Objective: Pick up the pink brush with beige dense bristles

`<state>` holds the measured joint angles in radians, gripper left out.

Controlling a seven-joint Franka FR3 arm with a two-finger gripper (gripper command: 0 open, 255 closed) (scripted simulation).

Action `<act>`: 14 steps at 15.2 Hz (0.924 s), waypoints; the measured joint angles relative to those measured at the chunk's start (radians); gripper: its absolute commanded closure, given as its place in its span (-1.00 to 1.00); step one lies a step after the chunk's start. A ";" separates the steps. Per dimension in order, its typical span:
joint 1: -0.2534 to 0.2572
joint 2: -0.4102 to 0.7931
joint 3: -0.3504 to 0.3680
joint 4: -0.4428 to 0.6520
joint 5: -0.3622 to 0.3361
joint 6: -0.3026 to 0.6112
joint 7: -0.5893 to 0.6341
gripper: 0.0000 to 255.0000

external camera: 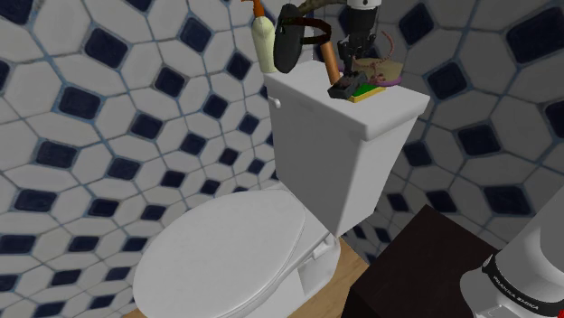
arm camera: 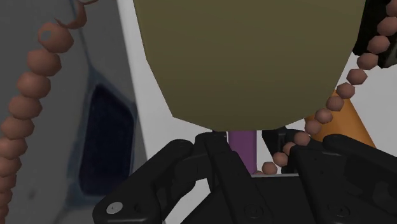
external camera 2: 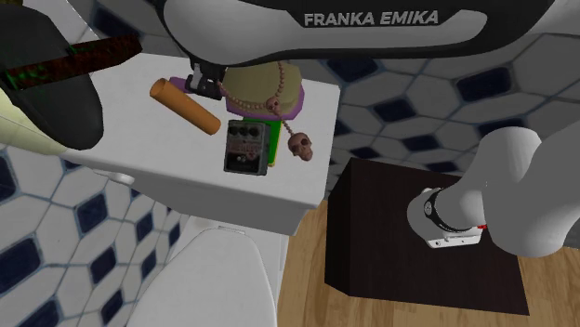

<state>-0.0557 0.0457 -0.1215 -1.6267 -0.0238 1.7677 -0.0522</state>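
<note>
A wall of white tiles with dark blue diamonds backs a white toilet, and the cistern lid (external camera: pixel 303 88) carries everything. In the shoulder view the brush (external camera: pixel 380 70) lies at the lid's far right corner, close to the right edge, with the gripper (external camera: pixel 355 56) coming down on it from above. A dark pedal box (external camera: pixel 346 89) sits just in front at the near edge, an orange cylinder (external camera: pixel 331 59) stands beside the gripper, and a cream bottle (external camera: pixel 264 45) and a black strap (external camera: pixel 291 36) crowd the far left corner. The lid's near left part lies bare. In the second exterior view the brush's domed beige bristle head (external camera 2: pixel 265 88) sits between the orange cylinder and the lid's edge, a bead string (external camera 2: pixel 288 116) trails from it to a small brown skull (external camera 2: pixel 301 147), and the dark stand (external camera 2: pixel 400 241) lies beyond the edge on a wooden floor. In the wrist view the dense olive-beige bristles loom large, and the narrow pink-purple handle (arm camera: pixel 242 143) runs between the black fingers (arm camera: pixel 213 153), which stand open around it.
</note>
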 measured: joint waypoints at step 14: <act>0.000 0.022 0.003 0.118 0.005 -0.099 -0.003 1.00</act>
<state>-0.0555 0.0673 -0.1184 -1.5092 -0.0190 1.6689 -0.0551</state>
